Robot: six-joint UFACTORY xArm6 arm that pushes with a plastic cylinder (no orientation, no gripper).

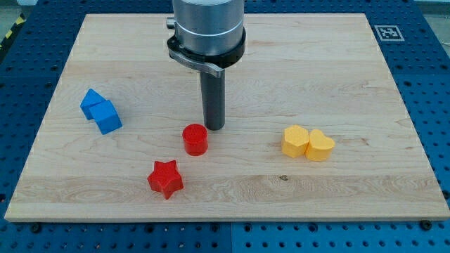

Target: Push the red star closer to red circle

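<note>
You see the arm come straight down from the far edge, its dark rod upright, and my tip [214, 127] rests on the wooden board [351, 63] just right of and beyond the red circle [195, 139], almost touching it. There is no pincer here, only the rod. The red star [165, 178] lies nearer and left of the circle, apart from it, flat, with no clear long axis. A blue block [100, 111] sits far left; a yellow hexagon and a yellow heart right.

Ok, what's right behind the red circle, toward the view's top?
My tip stands just behind the red circle, slightly to the view's right; whether they touch is unclear. Behind that is bare board. The strip of wood directly behind the rod is hidden.
</note>
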